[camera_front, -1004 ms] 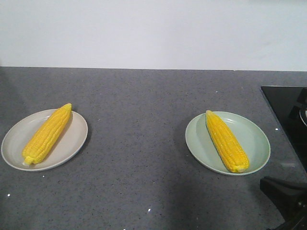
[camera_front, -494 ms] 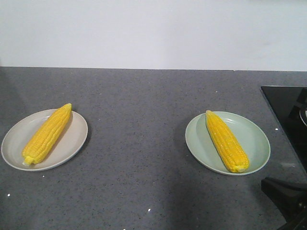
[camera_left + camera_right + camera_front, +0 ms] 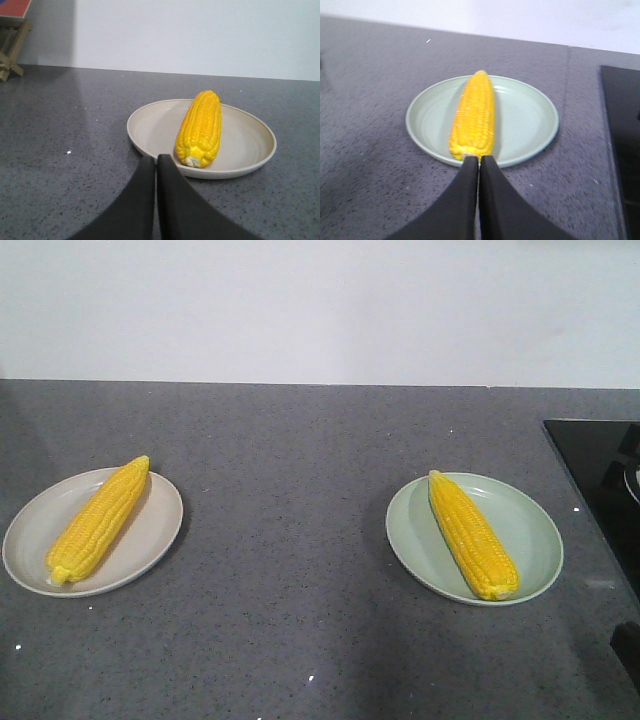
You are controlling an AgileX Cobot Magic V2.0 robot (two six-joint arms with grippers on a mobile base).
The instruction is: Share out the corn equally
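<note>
One yellow corn cob (image 3: 97, 519) lies on the beige plate (image 3: 150, 540) at the left, and another cob (image 3: 473, 534) lies on the pale green plate (image 3: 530, 530) at the right. In the left wrist view my left gripper (image 3: 156, 159) is shut and empty, just short of the beige plate's (image 3: 150, 130) near rim, with its cob (image 3: 200, 128) beyond. In the right wrist view my right gripper (image 3: 479, 160) is also shut and empty, its tips in front of the stub end of the cob (image 3: 474, 121) on the green plate (image 3: 530, 117).
A black glass cooktop (image 3: 600, 480) is set into the grey counter (image 3: 290, 470) at the right edge. A white wall runs along the back. A wooden stand (image 3: 10, 45) shows at the far left of the left wrist view.
The dark right arm part at the bottom right of the front view has drawn back almost out of frame. Both cobs and plates stay where they were.
</note>
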